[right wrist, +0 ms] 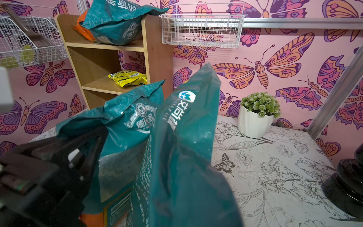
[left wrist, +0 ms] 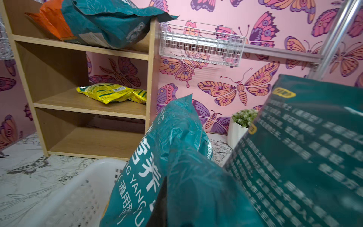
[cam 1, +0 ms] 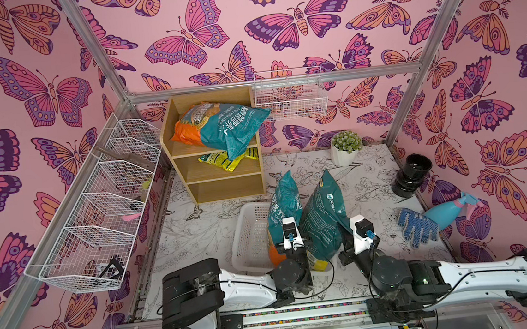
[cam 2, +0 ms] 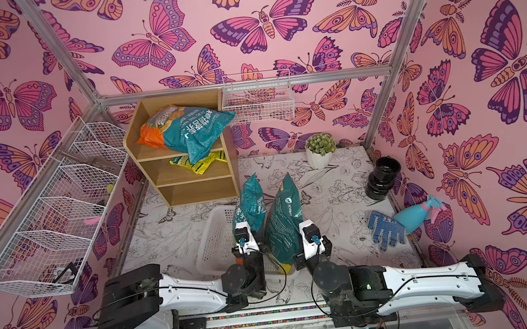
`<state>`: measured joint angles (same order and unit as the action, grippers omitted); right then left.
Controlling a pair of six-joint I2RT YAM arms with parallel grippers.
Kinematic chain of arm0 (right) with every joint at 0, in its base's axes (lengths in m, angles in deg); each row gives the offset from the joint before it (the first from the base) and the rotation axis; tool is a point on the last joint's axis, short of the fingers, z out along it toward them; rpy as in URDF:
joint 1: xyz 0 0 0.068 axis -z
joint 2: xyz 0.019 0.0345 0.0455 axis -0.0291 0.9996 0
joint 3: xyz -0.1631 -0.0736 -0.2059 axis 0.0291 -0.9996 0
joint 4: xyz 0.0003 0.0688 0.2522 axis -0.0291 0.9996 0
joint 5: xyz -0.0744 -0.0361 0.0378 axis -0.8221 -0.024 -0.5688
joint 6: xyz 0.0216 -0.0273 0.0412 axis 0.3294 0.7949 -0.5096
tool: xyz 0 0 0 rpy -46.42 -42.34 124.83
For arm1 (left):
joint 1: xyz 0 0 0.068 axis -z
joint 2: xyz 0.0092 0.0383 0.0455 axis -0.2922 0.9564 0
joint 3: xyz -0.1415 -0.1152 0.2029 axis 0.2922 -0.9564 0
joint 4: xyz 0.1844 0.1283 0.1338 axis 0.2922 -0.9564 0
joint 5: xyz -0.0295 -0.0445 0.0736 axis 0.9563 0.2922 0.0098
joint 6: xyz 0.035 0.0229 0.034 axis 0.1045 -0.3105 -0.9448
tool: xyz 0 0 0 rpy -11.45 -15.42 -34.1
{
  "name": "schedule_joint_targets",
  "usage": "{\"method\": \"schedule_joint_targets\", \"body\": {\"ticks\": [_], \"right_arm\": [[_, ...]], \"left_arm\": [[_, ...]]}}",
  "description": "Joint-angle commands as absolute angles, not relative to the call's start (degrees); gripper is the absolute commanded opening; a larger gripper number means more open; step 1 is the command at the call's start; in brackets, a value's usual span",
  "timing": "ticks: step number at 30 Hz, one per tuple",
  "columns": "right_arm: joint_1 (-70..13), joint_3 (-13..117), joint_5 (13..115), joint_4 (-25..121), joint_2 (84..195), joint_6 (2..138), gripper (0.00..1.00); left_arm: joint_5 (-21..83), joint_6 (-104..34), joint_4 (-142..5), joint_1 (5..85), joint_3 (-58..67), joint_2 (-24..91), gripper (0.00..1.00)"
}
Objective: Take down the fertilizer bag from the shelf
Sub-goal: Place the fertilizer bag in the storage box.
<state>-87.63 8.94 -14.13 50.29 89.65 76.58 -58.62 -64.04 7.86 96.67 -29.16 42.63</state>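
1. Down from the shelf (cam 1: pixel 167 138) and standing upright side by side in front of it: a lighter teal bag (cam 1: pixel 284 199) at the rim of the white basket (cam 1: pixel 249 239), and a dark teal bag (cam 1: pixel 323 219) just beside it over the basket's right part.
2. Gripped high on the lighter teal bag by the left hand (right wrist: pixel 98 137), shut tight on the film. Likewise clamped high on the dark teal bag by the right hand (cam 1: pixel 342 246), fully closed, fingertips hidden behind the bag in both top views.
3. Cannot tell whether either bag's bottom rests on something or hangs from the grip.
4. Up on the top tier: a third bag (cam 1: pixel 222 126), teal and orange, lying flat with one corner drooping past the front edge. On the middle tier below it, a yellow packet (cam 1: pixel 229 162).
5. Step in hand, by judgement: the tail of the take-down, with both bags lowered but not yet let go.
6. Next move probably calls for settling each bottom onto a firm spot, then opening slowly, since floppy bags may slump or topple. After that, possibly a reach for the third bag.
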Motion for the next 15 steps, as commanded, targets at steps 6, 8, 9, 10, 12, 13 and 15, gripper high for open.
{"method": "schedule_joint_targets", "body": {"ticks": [6, 8, 9, 10, 12, 13, 15], "right_arm": [[-87.98, 11.11, -15.76, 46.96, 91.94, 73.26, 0.00], [-87.98, 10.44, -15.52, 46.32, 91.79, 73.11, 0.00], [-87.98, 9.73, -15.04, 45.59, 91.57, 73.02, 0.00], [-87.98, 8.87, -14.50, 44.68, 91.39, 73.04, 0.00], [-87.98, 8.17, -14.38, 44.76, 91.10, 72.45, 0.00], [-87.98, 8.23, -14.53, 45.46, 90.87, 72.15, 0.00], [-87.98, 8.60, -14.84, 47.21, 89.92, 71.78, 0.00]], "left_arm": [[-56.26, -59.39, 9.63, 100.13, -28.30, 45.69, 0.00], [-54.58, -58.74, 9.63, 100.95, -29.00, 44.62, 0.00], [-53.45, -58.73, 9.63, 101.17, -29.19, 44.33, 0.00], [-52.68, -58.71, 9.63, 101.27, -29.27, 44.32, 0.00], [-51.73, -58.58, 9.63, 101.50, -29.29, 44.82, 0.00], [-50.99, -58.09, 9.63, 101.63, -29.54, 45.17, 0.00], [-49.68, -57.23, 9.63, 102.18, -30.02, 45.84, 0.00]]}}
